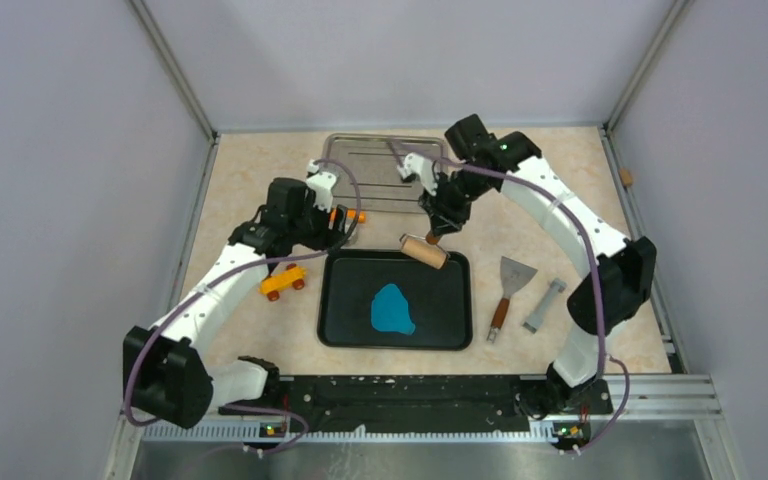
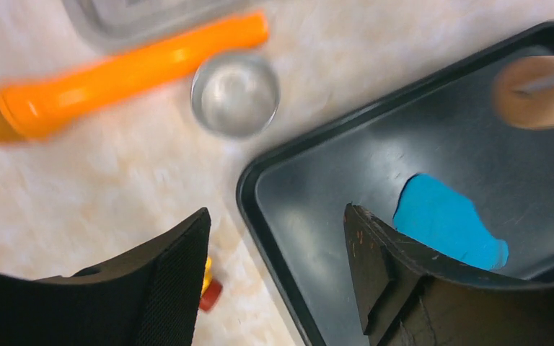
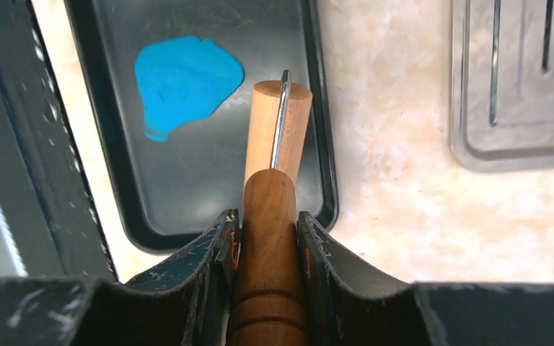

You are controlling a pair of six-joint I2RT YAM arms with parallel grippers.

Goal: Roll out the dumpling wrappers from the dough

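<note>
You're at the rolling step: your right gripper (image 3: 267,227) clamps the wooden roller (image 3: 265,137) at the black tray's (image 3: 187,194) far edge. Lower it onto the dough (image 3: 186,78). Your left gripper (image 2: 274,238) gapes wide, empty.

Probably a lab test booth: blank grey walls (image 1: 60,150), aluminium rail (image 1: 650,392)

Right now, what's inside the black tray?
One flattened blue dough sheet lies on the tray floor. The right gripper holds a wooden roller over the tray's far right corner. Nothing else shows; the floor beneath dough and roller is covered.
</note>
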